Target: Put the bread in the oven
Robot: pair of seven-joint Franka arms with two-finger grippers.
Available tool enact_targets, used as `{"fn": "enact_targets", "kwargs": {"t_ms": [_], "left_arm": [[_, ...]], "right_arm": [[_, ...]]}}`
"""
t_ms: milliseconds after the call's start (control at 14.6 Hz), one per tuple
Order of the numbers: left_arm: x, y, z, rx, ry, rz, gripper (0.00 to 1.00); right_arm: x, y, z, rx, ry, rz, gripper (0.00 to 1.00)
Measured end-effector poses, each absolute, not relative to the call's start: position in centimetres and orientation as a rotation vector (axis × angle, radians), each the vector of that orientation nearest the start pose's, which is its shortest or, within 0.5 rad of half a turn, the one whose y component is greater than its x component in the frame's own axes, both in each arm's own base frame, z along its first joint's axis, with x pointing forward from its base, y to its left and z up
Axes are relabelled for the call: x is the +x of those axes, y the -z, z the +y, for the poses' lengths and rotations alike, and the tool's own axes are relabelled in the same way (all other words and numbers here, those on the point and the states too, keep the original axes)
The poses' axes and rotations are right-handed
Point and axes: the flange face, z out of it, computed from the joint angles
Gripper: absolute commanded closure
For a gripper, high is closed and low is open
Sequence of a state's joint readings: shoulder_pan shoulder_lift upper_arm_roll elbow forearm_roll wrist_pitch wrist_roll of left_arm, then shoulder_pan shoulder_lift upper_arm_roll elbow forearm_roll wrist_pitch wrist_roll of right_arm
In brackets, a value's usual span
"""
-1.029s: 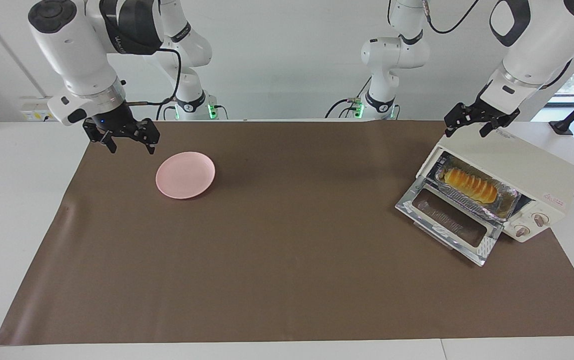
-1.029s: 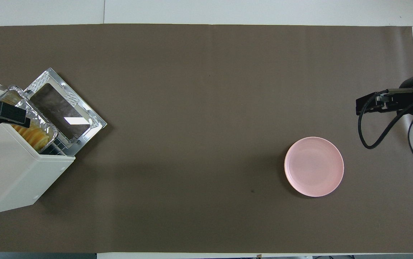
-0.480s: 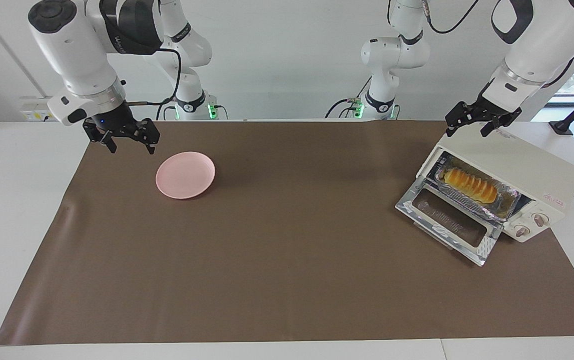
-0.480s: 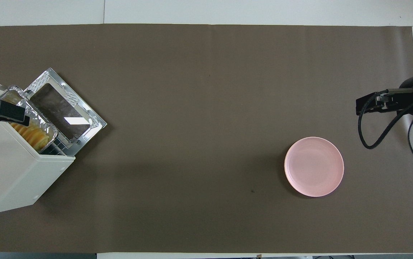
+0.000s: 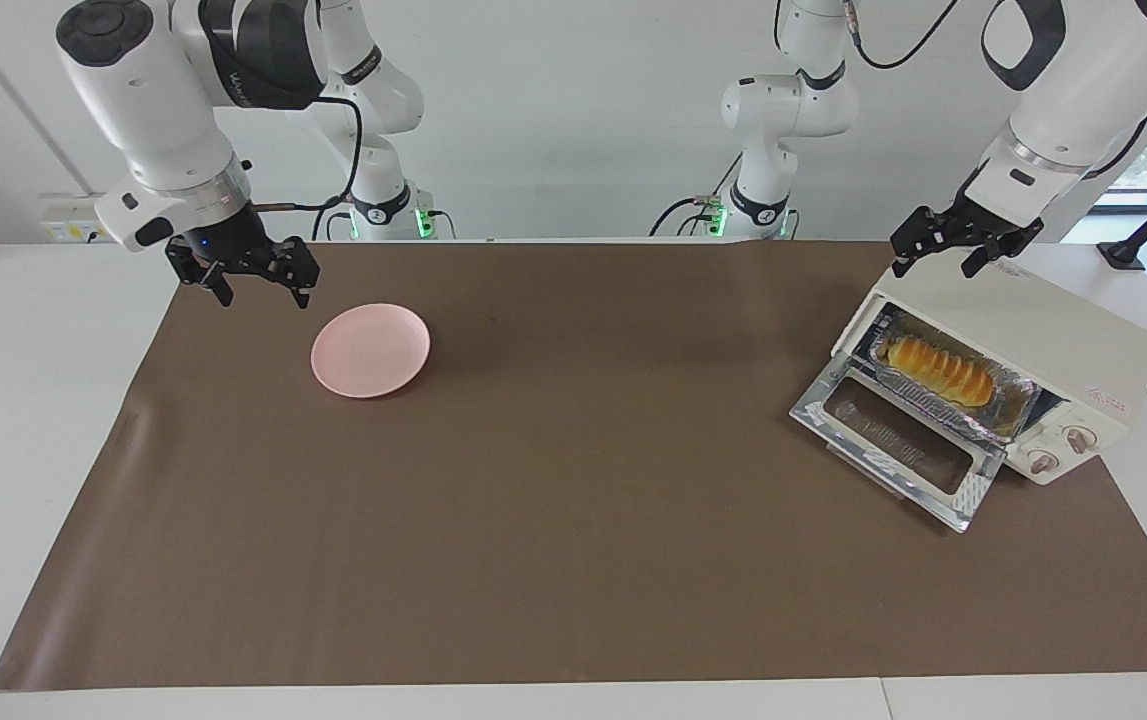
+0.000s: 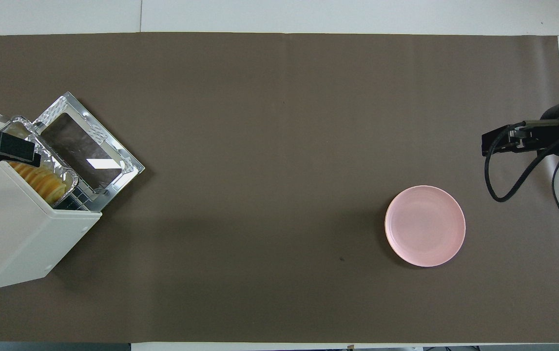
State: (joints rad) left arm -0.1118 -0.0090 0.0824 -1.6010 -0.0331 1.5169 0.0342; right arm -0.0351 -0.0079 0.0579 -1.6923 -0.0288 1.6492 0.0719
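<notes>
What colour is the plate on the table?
Pale pink, plain; the plate shows best in the overhead view.

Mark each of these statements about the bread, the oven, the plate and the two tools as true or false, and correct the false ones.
1. The bread lies on the pink plate. False: it sits in a foil tray inside the oven; the plate holds nothing.
2. The oven's door is dropped open. True.
3. The left tool grips the bread. False: it is open, over the oven's top.
4. The right tool is open, holding nothing. True.
5. The oven stands toward the right arm's end. False: the left arm's end.
</notes>
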Motion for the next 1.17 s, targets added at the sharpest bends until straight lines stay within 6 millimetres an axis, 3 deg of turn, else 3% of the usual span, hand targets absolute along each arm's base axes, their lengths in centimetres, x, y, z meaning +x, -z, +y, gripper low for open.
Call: {"fn": "enact_targets", "kwargs": {"t_ms": [1166], "left_arm": [[54.6, -61.1, -3.0, -3.170, -0.098, 0.132, 0.00]], "right_arm": [[55.5, -57.8, 1.0, -3.171, -0.054, 0.073, 0.00]]}}
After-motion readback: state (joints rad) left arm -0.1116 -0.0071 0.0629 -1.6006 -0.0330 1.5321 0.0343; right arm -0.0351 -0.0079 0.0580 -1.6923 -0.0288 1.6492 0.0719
